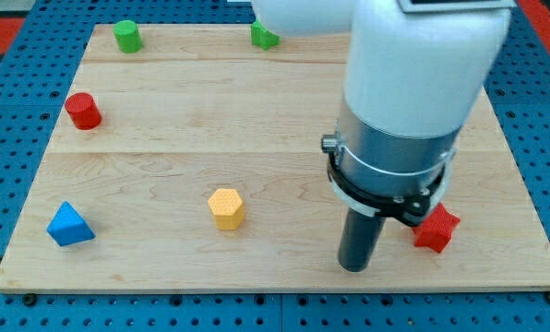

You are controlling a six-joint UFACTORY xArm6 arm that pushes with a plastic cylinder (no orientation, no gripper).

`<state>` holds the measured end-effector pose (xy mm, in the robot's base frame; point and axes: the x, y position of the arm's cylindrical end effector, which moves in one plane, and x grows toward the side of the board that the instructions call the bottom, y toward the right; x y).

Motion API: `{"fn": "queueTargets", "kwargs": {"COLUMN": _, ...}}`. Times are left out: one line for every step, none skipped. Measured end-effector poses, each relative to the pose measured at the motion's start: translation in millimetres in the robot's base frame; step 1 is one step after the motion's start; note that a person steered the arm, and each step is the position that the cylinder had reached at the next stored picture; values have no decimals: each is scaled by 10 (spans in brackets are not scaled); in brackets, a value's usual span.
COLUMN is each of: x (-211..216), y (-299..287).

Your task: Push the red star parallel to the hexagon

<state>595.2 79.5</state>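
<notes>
The red star (436, 230) lies near the board's lower right, partly hidden behind the arm's collar. The yellow hexagon (226, 207) sits left of centre in the lower half. My tip (354, 266) rests on the board just left of the red star, a short gap apart, and well to the right of the hexagon. The star and the hexagon lie at nearly the same height in the view, the star slightly lower.
A blue triangle (69, 225) lies at the lower left. A red cylinder (83, 111) stands at the left. A green cylinder (126, 36) and a green block (263, 36) sit along the top edge. The wooden board (275, 120) ends just below my tip.
</notes>
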Motion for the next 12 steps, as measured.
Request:
{"fn": "queueTargets", "kwargs": {"x": 0, "y": 30}}
{"fn": "queueTargets", "kwargs": {"x": 0, "y": 63}}
{"fn": "queueTargets", "kwargs": {"x": 0, "y": 68}}
{"fn": "queueTargets", "kwargs": {"x": 23, "y": 74}}
{"fn": "queueTargets", "kwargs": {"x": 122, "y": 356}}
{"fn": "queueTargets", "kwargs": {"x": 164, "y": 684}}
{"fn": "queueTargets", "kwargs": {"x": 75, "y": 816}}
{"fn": "queueTargets", "kwargs": {"x": -85, "y": 816}}
{"fn": "queueTargets", "kwargs": {"x": -149, "y": 863}}
{"fn": "queueTargets", "kwargs": {"x": -149, "y": 866}}
{"fn": "queueTargets", "kwargs": {"x": -143, "y": 1244}}
{"fn": "queueTargets", "kwargs": {"x": -180, "y": 1642}}
